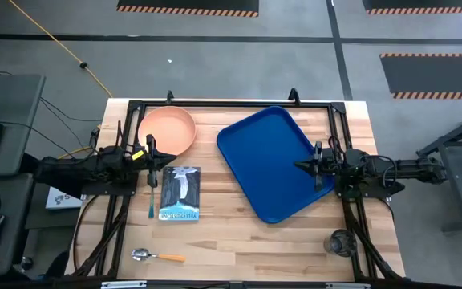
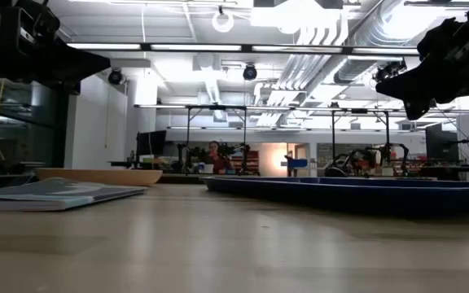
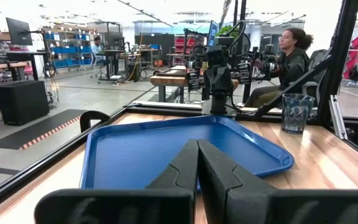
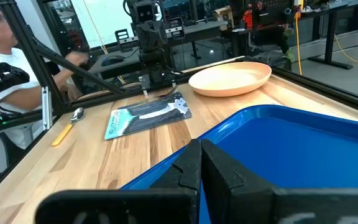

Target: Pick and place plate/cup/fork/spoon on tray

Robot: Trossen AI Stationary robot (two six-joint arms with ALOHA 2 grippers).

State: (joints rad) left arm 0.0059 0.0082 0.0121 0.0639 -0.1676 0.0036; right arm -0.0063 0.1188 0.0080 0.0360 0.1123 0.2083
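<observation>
The peach-orange plate [image 1: 167, 131] rests on the table at the far left; it also shows in the right wrist view [image 4: 232, 78]. The dark blue tray [image 1: 273, 160] lies flat at centre right. The teal fork [image 1: 151, 201] lies left of a blue-and-white booklet [image 1: 180, 193]. The orange-handled spoon [image 1: 157, 256] lies near the front edge. The see-through cup [image 1: 342, 242] stands upright at the front right. My left gripper [image 1: 172, 159] is shut and empty, raised between the plate and the booklet. My right gripper [image 1: 298, 166] is shut and empty above the tray's right part.
A black frame [image 1: 231, 103] runs along the table's far and side edges. A person sits beyond the table's right side [image 3: 291, 56], and another person shows beyond its left side [image 4: 5, 56]. Bare wood lies between the booklet and the tray.
</observation>
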